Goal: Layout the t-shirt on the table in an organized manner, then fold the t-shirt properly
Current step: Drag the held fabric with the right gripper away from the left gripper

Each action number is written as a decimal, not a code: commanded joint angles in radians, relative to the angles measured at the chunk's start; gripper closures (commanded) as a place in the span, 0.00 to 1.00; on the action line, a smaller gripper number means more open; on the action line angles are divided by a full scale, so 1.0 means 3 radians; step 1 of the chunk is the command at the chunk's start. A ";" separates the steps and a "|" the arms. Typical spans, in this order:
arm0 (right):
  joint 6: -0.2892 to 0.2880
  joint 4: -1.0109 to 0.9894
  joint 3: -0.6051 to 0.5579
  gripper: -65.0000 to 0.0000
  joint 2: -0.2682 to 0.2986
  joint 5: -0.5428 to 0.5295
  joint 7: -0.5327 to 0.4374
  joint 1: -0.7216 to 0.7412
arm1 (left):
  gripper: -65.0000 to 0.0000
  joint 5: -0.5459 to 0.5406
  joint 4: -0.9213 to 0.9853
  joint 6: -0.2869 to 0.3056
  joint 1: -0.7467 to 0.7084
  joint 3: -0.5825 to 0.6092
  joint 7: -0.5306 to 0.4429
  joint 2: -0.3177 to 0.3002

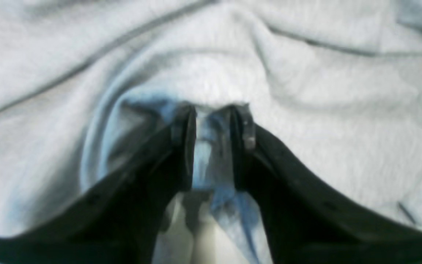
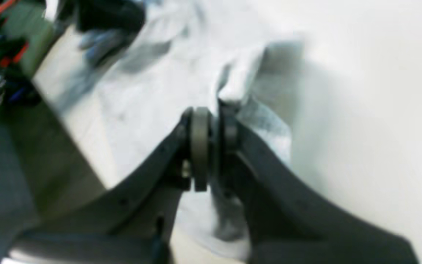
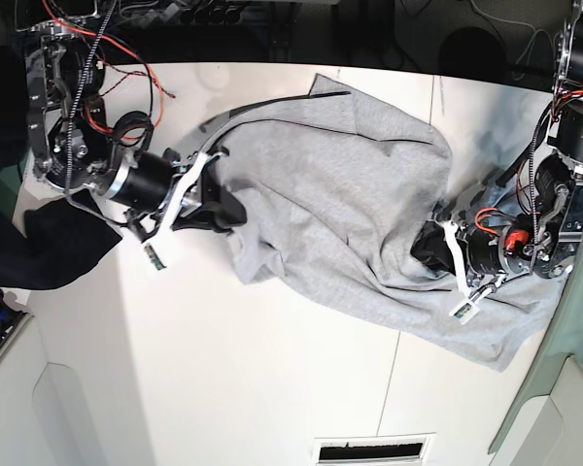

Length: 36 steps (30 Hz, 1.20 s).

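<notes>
The heather-grey t-shirt (image 3: 340,204) lies crumpled across the middle and right of the white table (image 3: 262,379); no lettering shows. My right gripper (image 3: 231,209), on the left of the base view, is shut on the shirt's left edge. In the right wrist view the gripper (image 2: 213,113) pinches a fold of grey cloth (image 2: 236,84). My left gripper (image 3: 423,248), on the right of the base view, is part open at the shirt's right part. In the left wrist view the gripper's black fingers stand apart over the grey fabric (image 1: 306,91).
A dark navy cloth (image 3: 49,243) hangs at the table's left edge. A thin dark seam (image 3: 394,369) runs across the tabletop. Wires and arm bases (image 3: 78,58) stand at the back left; the other arm's base (image 3: 573,126) is at the right edge.
</notes>
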State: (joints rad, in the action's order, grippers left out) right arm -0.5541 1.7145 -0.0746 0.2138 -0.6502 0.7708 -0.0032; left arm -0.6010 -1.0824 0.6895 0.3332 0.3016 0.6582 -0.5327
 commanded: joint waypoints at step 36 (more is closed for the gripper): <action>0.0198 -0.0403 -0.0758 0.47 -0.0418 0.0783 -0.0262 -0.0041 | 0.73 -0.0327 -0.0210 0.0029 -0.0181 -0.0022 0.0149 -0.0257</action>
State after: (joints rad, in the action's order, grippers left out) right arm -0.4870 1.5764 -0.3035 0.0887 -0.4007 0.7116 -0.0254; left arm -0.6853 -1.1313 0.6895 0.2573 0.3016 0.7181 -0.5934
